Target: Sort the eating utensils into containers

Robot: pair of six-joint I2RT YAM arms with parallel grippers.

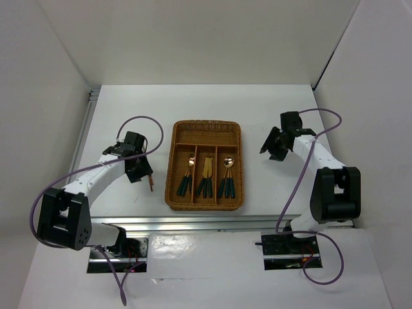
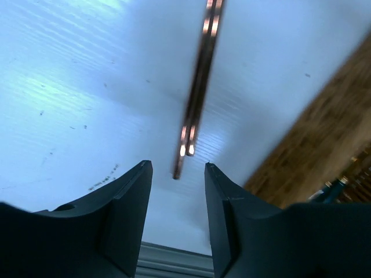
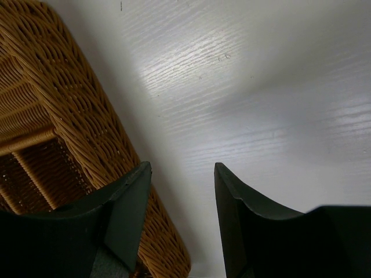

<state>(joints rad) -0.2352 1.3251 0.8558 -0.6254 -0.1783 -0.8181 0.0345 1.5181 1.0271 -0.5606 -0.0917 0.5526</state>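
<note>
Reddish-brown chopsticks (image 2: 197, 92) lie, seemingly flat, on the table (image 2: 81, 87) beside the wicker tray (image 1: 169, 170), long axis running up-frame from between the wide-parted fingers (image 2: 124, 214) of the left hand (image 2: 177, 168), untouched.

Both the left arm (image 1: 96, 175) and right arm (image 1: 314, 156) hover, jaws parted

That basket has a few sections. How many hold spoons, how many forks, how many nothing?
Slots with spoons: 2
Slots with forks: 0
Empty, the crosswise slot: 1
Total: 4 slots in the tray
</note>
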